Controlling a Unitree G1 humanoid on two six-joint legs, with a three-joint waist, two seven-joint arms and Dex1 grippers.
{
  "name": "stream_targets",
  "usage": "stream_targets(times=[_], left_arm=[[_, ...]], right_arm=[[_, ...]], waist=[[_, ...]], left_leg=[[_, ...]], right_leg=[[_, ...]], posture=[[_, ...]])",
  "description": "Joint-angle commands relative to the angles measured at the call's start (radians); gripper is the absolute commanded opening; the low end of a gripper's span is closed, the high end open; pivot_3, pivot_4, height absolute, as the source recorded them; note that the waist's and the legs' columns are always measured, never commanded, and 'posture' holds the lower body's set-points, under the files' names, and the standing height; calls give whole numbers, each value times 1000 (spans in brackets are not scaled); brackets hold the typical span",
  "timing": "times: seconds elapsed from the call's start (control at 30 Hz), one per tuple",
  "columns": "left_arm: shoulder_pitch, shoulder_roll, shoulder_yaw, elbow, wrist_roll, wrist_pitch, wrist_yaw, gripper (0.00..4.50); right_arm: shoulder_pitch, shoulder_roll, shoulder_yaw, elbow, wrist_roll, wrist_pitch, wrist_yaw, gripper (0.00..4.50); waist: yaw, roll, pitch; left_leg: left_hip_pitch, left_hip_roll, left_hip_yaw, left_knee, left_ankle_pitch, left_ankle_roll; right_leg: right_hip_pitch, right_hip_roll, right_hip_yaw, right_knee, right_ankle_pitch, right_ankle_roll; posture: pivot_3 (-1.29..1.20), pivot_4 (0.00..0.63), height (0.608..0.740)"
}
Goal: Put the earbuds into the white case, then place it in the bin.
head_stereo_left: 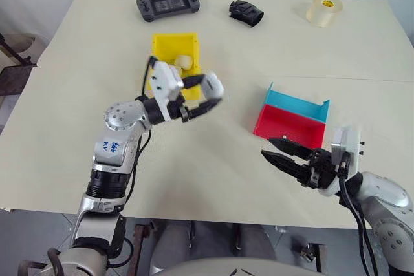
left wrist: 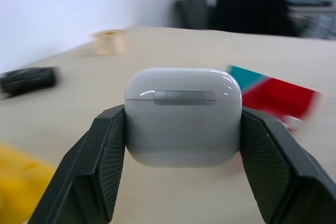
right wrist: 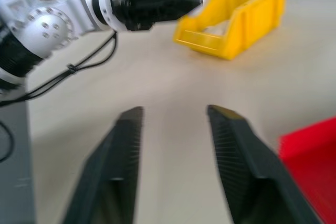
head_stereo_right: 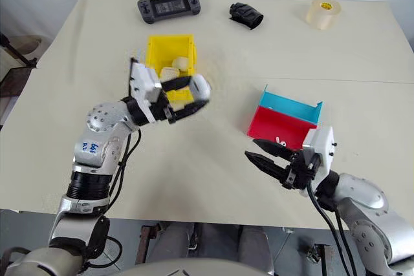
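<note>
1. The left gripper pinches the small, shiny white earbud case between its two black fingers. One finger presses on each side, so the case cannot slip out.
2. The lid of the case is shut. The tiny earbuds are not out on the table, so I think they are already inside. I cannot see them.
3. The case is up in the air, off the table. It is lifted, I think, so it can go over a wall and drop in.
4. Just past the left gripper is the bright yellow plastic bin with tall walls. The case hangs near the bin's near edge, not yet inside it. Some creamy round things already lie in the bin.
5. The right gripper has its fingers spread apart and holds nothing. It is well away from the case, low over the pale table.
6. Just beyond the right gripper sits the red plastic tray, with the blue plastic tray touching its far side.
</note>
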Motion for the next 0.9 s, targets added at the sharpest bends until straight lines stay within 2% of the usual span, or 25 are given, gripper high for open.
stream_targets(times=[0.03, 0.13, 0.33, 0.47, 0.53, 0.57, 0.63, 0.73, 0.9], left_arm=[[-24, -31, 60, 31, 62, 6, 209, 2803], [-75, -40, 66, 142, 109, -33, 297, 2803], [-219, -35, 72, 478, 170, -129, 400, 2803], [-273, -40, 62, 571, 177, -159, 401, 2803], [-269, -44, 54, 553, 163, -176, 368, 3545], [-262, -51, 52, 527, 152, -183, 353, 3765], [-221, -55, 41, 425, 121, -194, 293, 4434], [-163, -39, 21, 296, 105, -169, 235, 4473], [-17, 54, 25, 53, 47, -103, 121, 4473]], right_arm=[[3, 4, -53, -6, -42, -67, -18, 3354], [-16, -6, -63, 10, -58, -81, -20, 4390], [-77, -21, -63, -5, -60, -71, -40, 4468], [-104, -9, -47, -37, -50, -60, -76, 4468], [-108, -4, -39, -49, -47, -57, -91, 4500], [-107, -1, -36, -53, -45, -56, -95, 4500], [-98, 2, -31, -55, -45, -58, -97, 4500], [-90, 1, -34, -49, -43, -61, -97, 4500], [-59, -3, -47, -6, -53, -82, -61, 4500]], waist=[[0, -1, 0], [0, -1, -1], [1, -2, 0], [0, -2, -1], [-1, -2, -1], [-1, -2, -1], [-1, -2, -1], [-2, -2, -1], [-6, -2, -1]], left_leg=[[0, 0, 0, 0, 0, 0], [0, 0, 0, 0, 0, 0], [0, -1, 1, 0, 0, 0], [0, -1, 1, 0, 0, 0], [0, -1, 1, 0, 0, 0], [0, -1, 1, 0, 0, -1], [0, -1, 1, 0, 0, -1], [0, 0, 1, -1, 0, -1], [1, 0, 1, -1, 0, -1]], right_leg=[[0, 0, 0, 0, 0, 0], [0, 1, 0, 0, 0, 0], [0, 0, 0, 0, 0, 0], [-1, 0, 0, 1, 0, 0], [-1, 0, 0, 1, 0, 0], [-1, 0, 0, 2, 0, 0], [-1, 0, 0, 2, 0, 0], [-1, 0, 0, 1, 0, 0], [-1, 0, 0, 2, 0, 0]], posture=[[0, 150, 740], [0, 150, 740], [0, 150, 740], [0, 150, 740], [0, 150, 740], [0, 150, 740], [0, 150, 740], [0, 150, 740], [0, 150, 740]])
